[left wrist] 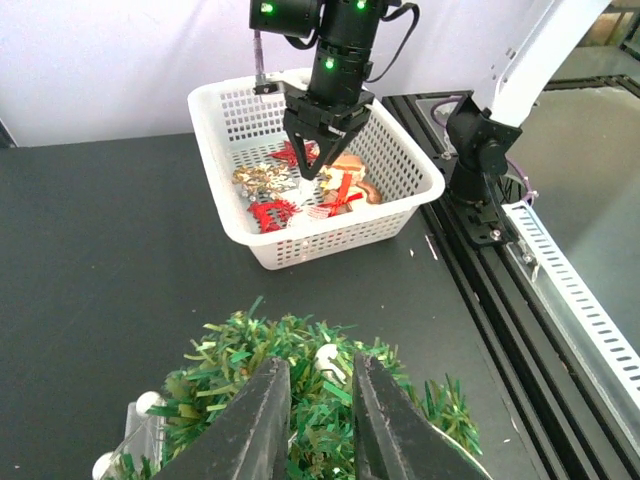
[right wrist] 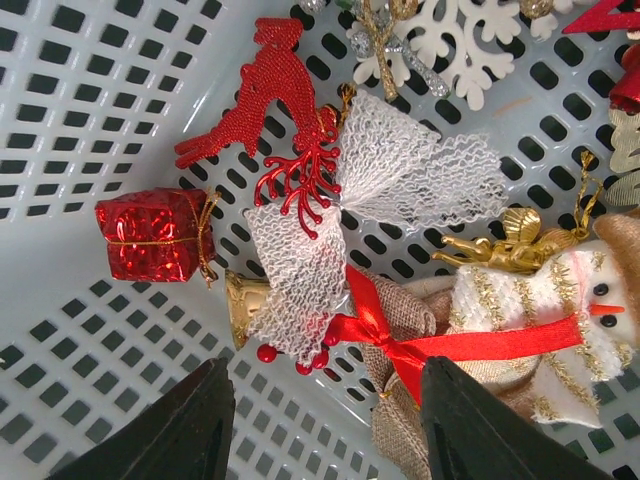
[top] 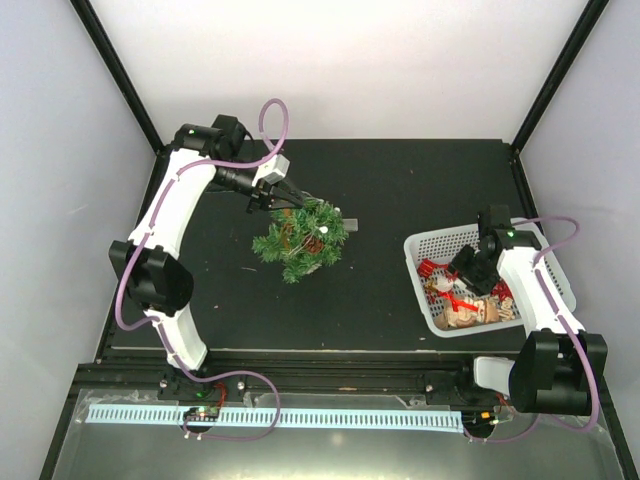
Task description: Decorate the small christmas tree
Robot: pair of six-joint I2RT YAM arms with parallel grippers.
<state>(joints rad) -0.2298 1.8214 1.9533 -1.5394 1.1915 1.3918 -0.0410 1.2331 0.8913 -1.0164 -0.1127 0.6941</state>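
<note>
The small christmas tree (top: 300, 238) (left wrist: 320, 400) was positioned left of centre on the black table (top: 400, 190), well apart from the white basket (top: 425, 245) (left wrist: 210, 110) (right wrist: 80, 80) at the right. A white ball (top: 312, 243) (left wrist: 327, 357) was seen among its needles. The left gripper (top: 290, 203) (left wrist: 320, 420) was located at the tree crown, its jaws narrowly parted, with needles visible in the gap. The right gripper (top: 470, 270) (left wrist: 308, 165) (right wrist: 325, 440) was held released inside the basket, just above the ornaments, jaws spread and gripping nothing. Below it were laid a red reindeer (right wrist: 260, 95), a red gift box (right wrist: 150, 235), a white mesh bow (right wrist: 400, 180) and a snowman (right wrist: 540, 300).
</note>
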